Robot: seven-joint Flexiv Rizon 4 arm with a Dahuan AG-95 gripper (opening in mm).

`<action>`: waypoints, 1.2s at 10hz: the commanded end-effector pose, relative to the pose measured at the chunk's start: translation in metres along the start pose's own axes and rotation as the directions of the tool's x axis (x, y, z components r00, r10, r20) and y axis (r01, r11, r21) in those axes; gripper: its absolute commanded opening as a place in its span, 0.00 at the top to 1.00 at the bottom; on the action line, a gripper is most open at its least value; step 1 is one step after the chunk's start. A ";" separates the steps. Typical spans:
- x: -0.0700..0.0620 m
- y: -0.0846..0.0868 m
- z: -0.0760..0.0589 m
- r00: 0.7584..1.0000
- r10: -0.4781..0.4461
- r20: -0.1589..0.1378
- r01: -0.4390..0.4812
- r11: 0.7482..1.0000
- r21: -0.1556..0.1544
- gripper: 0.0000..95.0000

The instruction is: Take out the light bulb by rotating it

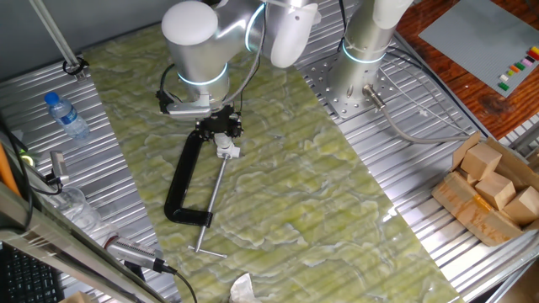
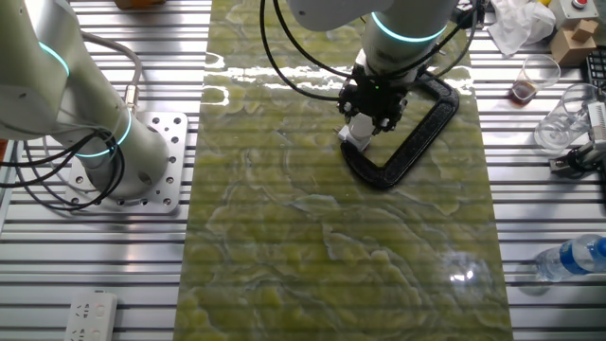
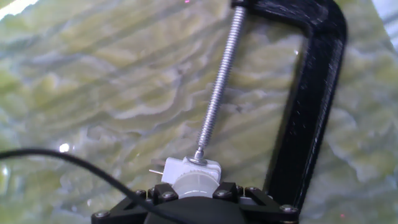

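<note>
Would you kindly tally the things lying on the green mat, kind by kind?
Black C-clamp: 1
White socket piece: 1
Light bulb: 1, mostly hidden under the hand
Whitish piece at the mat's near edge: 1
Total: 4

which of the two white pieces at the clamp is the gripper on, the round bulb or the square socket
The round light bulb. The gripper sits right over it, while the square white socket lies beyond it, pressed by the screw of the black C-clamp.

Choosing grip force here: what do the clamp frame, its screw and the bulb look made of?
C-clamp frame: matte black, probably painted metal or plastic. Screw: bare shiny threaded metal. Light bulb: frosted white, glass or plastic, mostly hidden by the gripper.
</note>
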State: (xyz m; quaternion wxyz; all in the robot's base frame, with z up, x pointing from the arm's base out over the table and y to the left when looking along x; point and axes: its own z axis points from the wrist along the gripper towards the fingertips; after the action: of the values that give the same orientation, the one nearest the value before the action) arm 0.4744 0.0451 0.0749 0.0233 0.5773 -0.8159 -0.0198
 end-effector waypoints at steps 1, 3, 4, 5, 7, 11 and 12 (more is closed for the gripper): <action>0.000 0.000 0.000 0.992 -0.124 -0.012 0.124 0.992 0.002 1.00; 0.000 0.000 0.000 0.985 -0.169 -0.020 0.169 0.986 0.002 1.00; 0.000 0.000 0.000 0.981 -0.194 -0.023 0.194 0.981 0.002 1.00; 0.000 0.000 0.000 0.973 -0.230 -0.023 0.230 0.973 0.001 1.00; 0.000 0.000 0.000 0.956 -0.293 -0.022 0.293 0.956 -0.001 1.00; 0.000 0.000 0.000 0.924 -0.382 -0.022 0.382 0.924 -0.002 1.00; 0.000 0.000 0.000 0.918 -0.395 -0.023 0.395 0.919 -0.003 1.00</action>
State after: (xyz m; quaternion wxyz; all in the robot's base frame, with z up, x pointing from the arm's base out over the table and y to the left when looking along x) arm 0.4741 0.0457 0.0752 0.0274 0.7264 -0.6866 -0.0172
